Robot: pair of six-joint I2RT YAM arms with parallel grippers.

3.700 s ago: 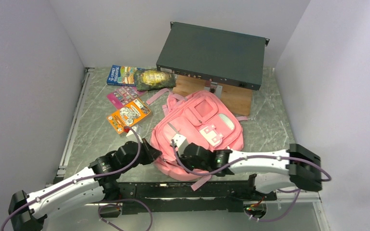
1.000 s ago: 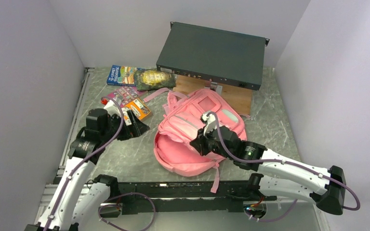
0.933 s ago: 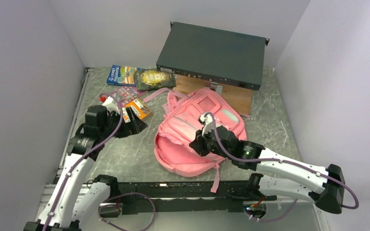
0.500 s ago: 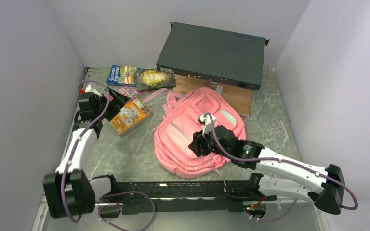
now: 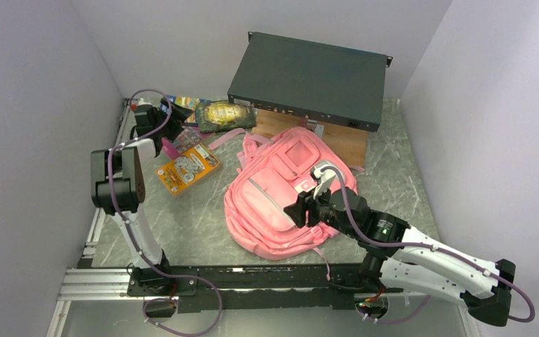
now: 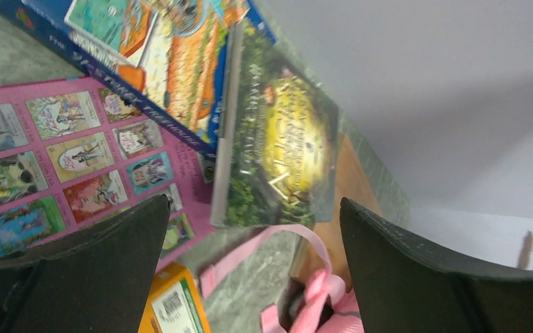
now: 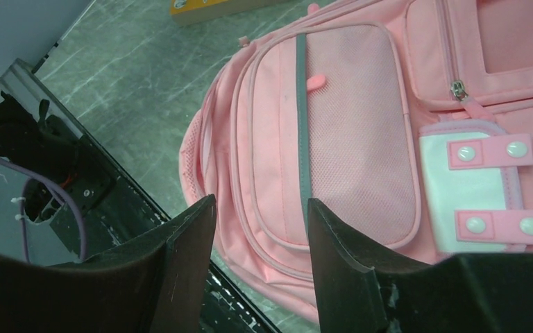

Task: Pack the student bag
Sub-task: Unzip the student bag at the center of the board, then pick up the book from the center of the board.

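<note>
One student bag (image 5: 281, 193), one blue book (image 6: 173, 59), one green book (image 6: 284, 152), one orange box (image 5: 187, 167).

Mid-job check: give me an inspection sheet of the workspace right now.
Surface: grey marbled table, no damage seen.
Job's things: student bag lying flat, front pockets up.
Clutter: blue book, green book, pink sheet, orange box far left; rack unit on wooden block behind bag.
Grippers: left gripper open over the books; right gripper open over the bag; both empty.
Cables: purple cables along both arms, no snag seen.
Surroundings: white walls on three sides.
</note>
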